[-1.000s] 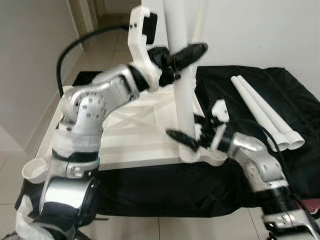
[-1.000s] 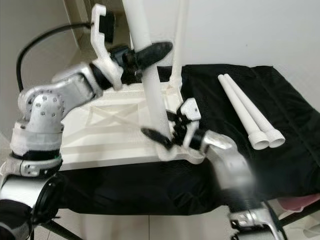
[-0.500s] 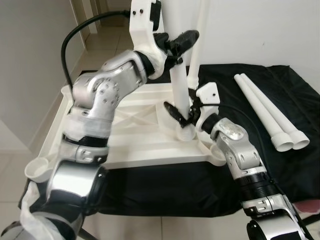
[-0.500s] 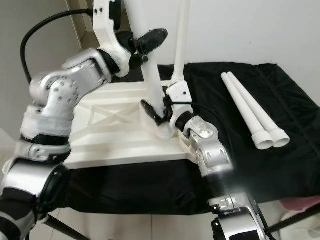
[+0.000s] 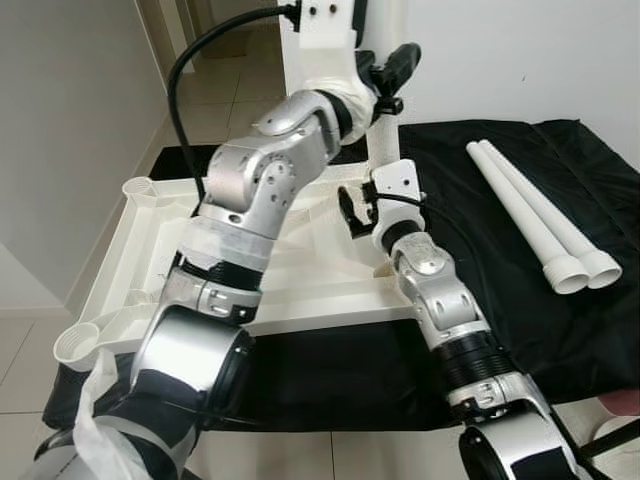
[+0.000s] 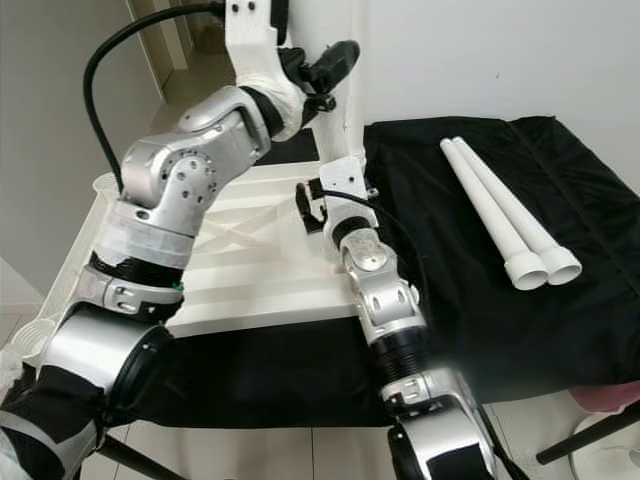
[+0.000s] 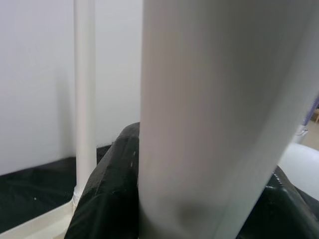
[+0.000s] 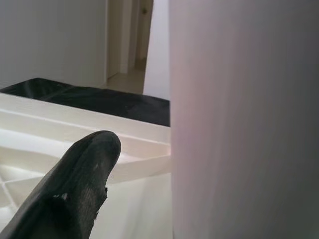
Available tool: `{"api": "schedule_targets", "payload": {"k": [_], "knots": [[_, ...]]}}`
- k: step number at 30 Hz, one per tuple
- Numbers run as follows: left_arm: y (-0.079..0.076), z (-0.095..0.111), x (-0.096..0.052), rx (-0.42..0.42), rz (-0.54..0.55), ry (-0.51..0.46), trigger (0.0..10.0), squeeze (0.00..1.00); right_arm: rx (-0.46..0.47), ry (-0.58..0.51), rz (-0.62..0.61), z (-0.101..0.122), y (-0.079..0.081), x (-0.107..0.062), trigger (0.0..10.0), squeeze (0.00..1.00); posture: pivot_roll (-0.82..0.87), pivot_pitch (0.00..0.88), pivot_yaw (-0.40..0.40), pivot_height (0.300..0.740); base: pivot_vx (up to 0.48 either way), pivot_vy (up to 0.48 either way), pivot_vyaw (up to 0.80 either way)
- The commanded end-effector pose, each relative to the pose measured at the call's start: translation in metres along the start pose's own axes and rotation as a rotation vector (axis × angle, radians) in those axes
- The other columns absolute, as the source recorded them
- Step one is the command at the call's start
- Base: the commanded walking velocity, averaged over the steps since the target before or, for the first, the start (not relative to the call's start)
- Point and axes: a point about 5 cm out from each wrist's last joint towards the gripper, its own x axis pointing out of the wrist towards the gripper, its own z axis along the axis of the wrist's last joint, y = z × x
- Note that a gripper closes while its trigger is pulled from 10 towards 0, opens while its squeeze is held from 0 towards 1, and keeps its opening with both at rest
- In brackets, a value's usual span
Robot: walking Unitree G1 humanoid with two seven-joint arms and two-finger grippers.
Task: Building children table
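Your left pincer [image 5: 385, 85] is raised high and clamped on the upright white leg [image 5: 381, 150], its black fingers [image 5: 398, 66] wrapped around the tube well above the tabletop. In the left wrist view that leg [image 7: 214, 119] sits right against the camera, with dark finger surface on both sides of it, so the grip reads as closed on the tube. Beyond it stands a second upright leg [image 7: 84, 94], already set in a far corner of the tabletop.

Your right pincer [image 5: 360, 212] is low beside the same leg, directly below the left pincer and just above the tabletop. One black finger [image 8: 70, 194] shows beside the tube [image 8: 244, 119] in the right wrist view, with a wide gap between them; the other finger is hidden, but this pincer is open and not gripping the leg.

The white tabletop [image 5: 130, 250] lies upside down, its ribbed underside facing up, on a worktop draped in black cloth [image 6: 470, 300]. It spreads from the right pincer toward the left arm's side, with round leg sockets at the corners; one open socket [image 5: 76, 342] sits at the near corner, well away from both pincers. The held leg stands at the tabletop's edge nearest the right arm.

Two spare legs [image 6: 500, 215] lie side by side, touching, on the cloth on the outer side of the right pincer, well apart from it, flared ends toward you.
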Motion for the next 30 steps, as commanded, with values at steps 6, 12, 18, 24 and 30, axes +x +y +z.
{"api": "schedule_targets", "payload": {"k": [6,12,18,24,30], "knots": [[-0.01,0.009,0.007,0.018,0.003,-0.056,10.0,0.0,-0.101,-0.021,-0.095,0.003,-0.001,0.003,10.0,0.0,-0.05,0.0,0.033,0.74,0.0,0.0,0.0],[-0.012,0.01,0.009,0.025,0.01,-0.07,10.0,0.0,-0.133,-0.018,-0.102,0.0,-0.001,0.003,9.8,0.0,-0.05,0.0,0.016,0.74,0.0,0.0,0.0],[-0.016,0.01,0.01,0.032,0.001,-0.079,10.0,0.0,-0.172,-0.029,-0.108,0.001,-0.003,0.004,0.0,0.0,-0.05,0.0,0.007,0.74,0.0,0.0,0.0],[-0.017,0.008,0.011,0.042,-0.005,-0.078,10.0,0.0,-0.164,-0.033,-0.147,0.0,-0.008,0.003,0.0,0.0,-0.04,0.0,0.008,0.74,0.0,0.0,0.0],[-0.019,0.004,0.01,0.052,-0.03,-0.07,10.0,0.0,-0.134,-0.025,-0.212,-0.002,-0.013,0.001,0.0,0.0,-0.04,0.0,0.013,0.74,0.0,0.0,0.0]]}}
